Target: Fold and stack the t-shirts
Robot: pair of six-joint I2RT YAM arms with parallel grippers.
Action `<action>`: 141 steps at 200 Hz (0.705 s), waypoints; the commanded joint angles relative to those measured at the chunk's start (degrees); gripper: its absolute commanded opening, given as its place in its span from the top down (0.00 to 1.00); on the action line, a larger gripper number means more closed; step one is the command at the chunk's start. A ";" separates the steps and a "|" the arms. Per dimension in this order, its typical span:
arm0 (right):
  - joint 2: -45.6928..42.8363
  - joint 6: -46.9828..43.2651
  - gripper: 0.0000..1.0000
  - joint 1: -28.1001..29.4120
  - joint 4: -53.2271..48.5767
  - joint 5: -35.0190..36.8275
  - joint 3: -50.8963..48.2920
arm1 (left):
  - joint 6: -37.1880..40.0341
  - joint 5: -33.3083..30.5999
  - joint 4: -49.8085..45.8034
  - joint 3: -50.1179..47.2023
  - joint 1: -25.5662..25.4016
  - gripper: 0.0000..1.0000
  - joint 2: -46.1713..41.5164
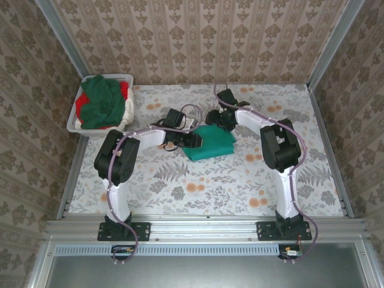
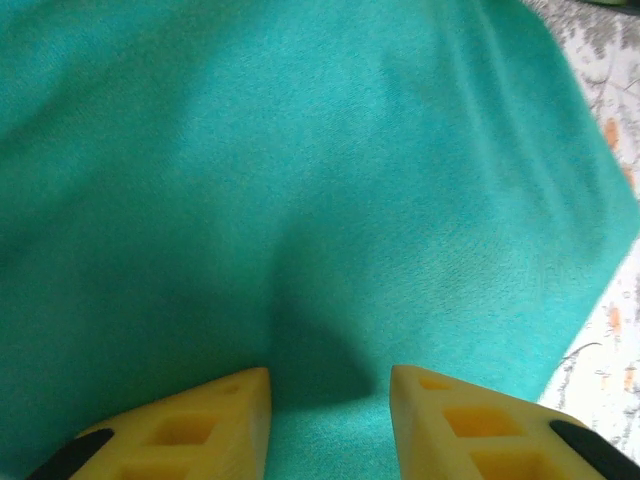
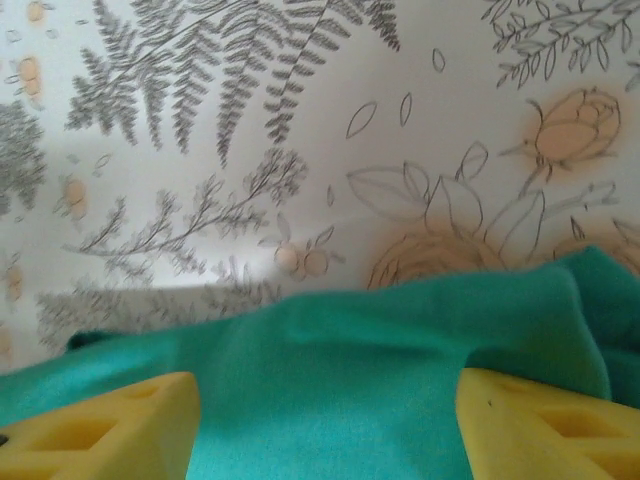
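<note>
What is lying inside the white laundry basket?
A dark green t-shirt lies on top, red cloth showing at its edges. White cloth beneath them shows at the basket's right side.

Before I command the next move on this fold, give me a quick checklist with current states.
1. Teal-green cloth t-shirt lies folded into a compact shape on the floral-print table: ok.
2. Left pincer stands over the shirt, jaws apart, no cloth pinched: ok.
3. Right pincer is at the shirt's far edge, jaws wide, nothing gripped: ok.
4. Far edge lies flat: not ok, it ripples in the right wrist view.
5. Dark green t-shirt and red t-shirt wait in the white plastic slatted basket: ok.
</note>
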 commanded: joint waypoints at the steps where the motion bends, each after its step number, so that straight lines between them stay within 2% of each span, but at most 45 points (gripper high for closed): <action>1: -10.20 1.00 0.32 0.42 0.55 -0.56 -5.50 | 3.03 -0.04 -2.83 -0.07 0.05 0.66 -0.28; 28: -16.65 2.23 0.36 2.65 3.07 2.14 -14.84 | 0.51 0.71 2.20 -5.66 -0.05 0.66 -4.20; 53: -17.19 4.88 0.58 3.84 6.98 0.16 -22.76 | -1.12 1.23 4.76 -7.22 -0.05 0.63 -6.37; 62: -17.18 5.56 0.61 4.10 7.96 0.74 -25.40 | -0.90 1.18 4.01 -6.30 0.04 0.63 -6.06; 107: -17.60 5.28 0.57 3.69 7.68 3.92 -31.51 | -0.57 2.59 1.14 -2.82 1.05 0.63 -2.54; 131: -21.68 4.35 0.44 3.74 7.32 5.26 -34.31 | -0.49 2.30 0.46 -2.91 1.63 0.63 -2.54; 141: -23.77 4.20 0.43 3.96 7.82 5.75 -35.87 | -0.47 2.38 0.14 -2.90 1.79 0.63 -2.53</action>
